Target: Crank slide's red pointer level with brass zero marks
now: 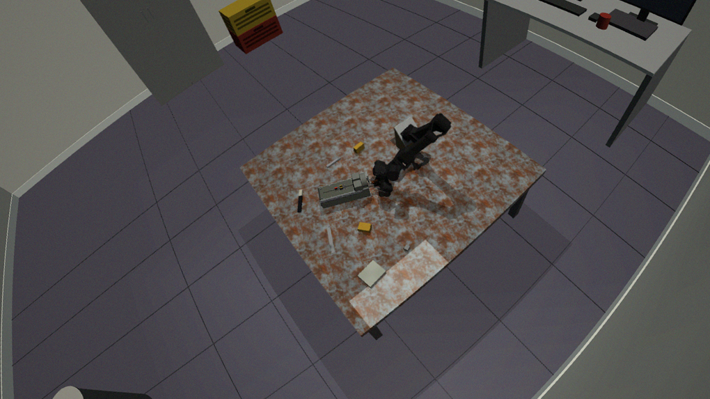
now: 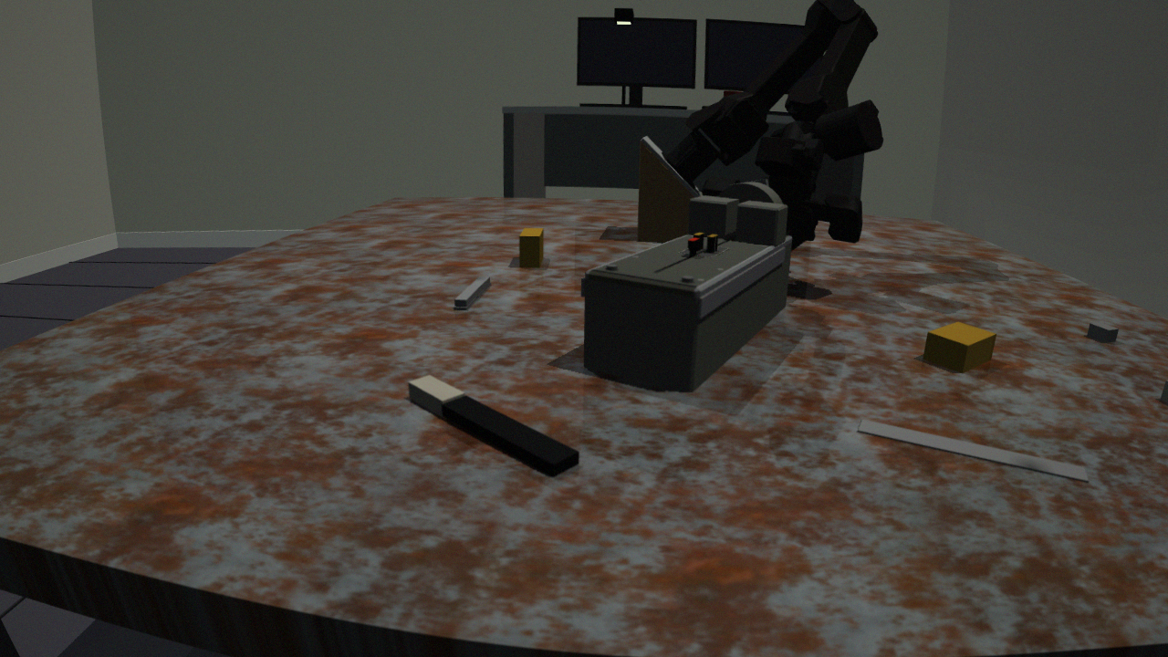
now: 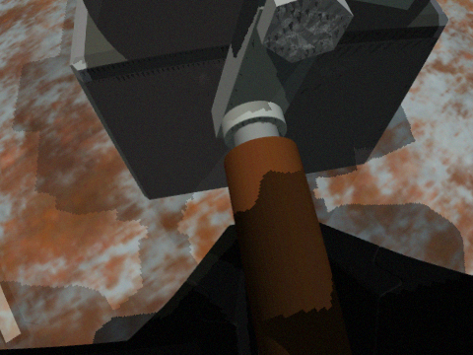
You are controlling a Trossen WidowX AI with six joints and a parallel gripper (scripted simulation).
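- Grey machine: positioned on the mottled orange-and-white surface, nearer the left edge than the right corner in the top view. The crank end faces the arm.
- Crank handle: orange-brown cylinder, joined through a pale collar to the crank arm.
- Gripper: clamped on the crank handle, one black finger on each side in the wrist view. The handle is not released.
- Red pointer: located on the machine's top face, close to the two brass zero marks. It appears slightly out of level with them, offset away from the crank end.
- Black bar with a cream end: lies between the machine and the left edge of the top view.
- Yellow blocks: one block stands toward the upper-left edge; the other block lies on the opposite side of the machine.
- Long pale strip: lies flat near the left edge of the top view.
- Cream square piece: lies toward the bottom corner of the surface.
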